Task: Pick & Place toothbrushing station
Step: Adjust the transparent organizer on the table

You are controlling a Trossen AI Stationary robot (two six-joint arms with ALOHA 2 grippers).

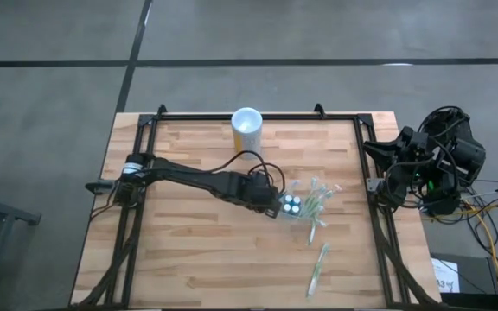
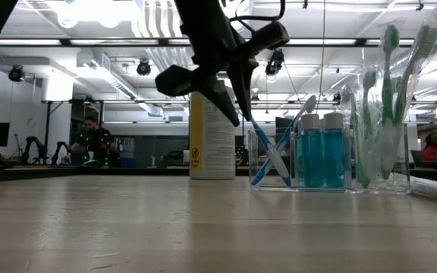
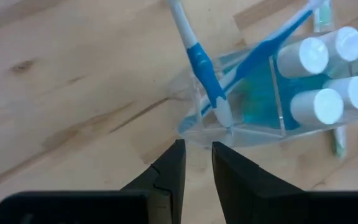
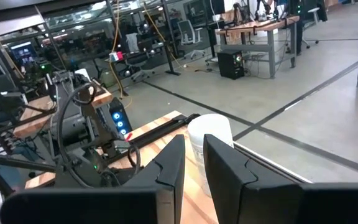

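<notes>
The toothbrushing station (image 1: 296, 207) was a clear, colourless plastic holder with walled compartments, faint against the wooden table (image 1: 188, 259). It held blue toothbrushes (image 3: 201, 62) leaning crosswise and white-capped bottles (image 2: 321, 152) of blue liquid. It stood well in front of the white canister (image 1: 246, 128), towards the table's middle. The left gripper (image 3: 197, 158) hung just beside the station's clear wall, its fingers (image 3: 173, 168) a narrow gap apart and pinching nothing. Green-and-white toothbrushes (image 1: 316, 207) stood upright in the station too, one more (image 1: 318, 266) lay apart, farther from the canister. The right gripper (image 4: 194, 155) waited high over the table's right side, fingers nearly together, empty.
</notes>
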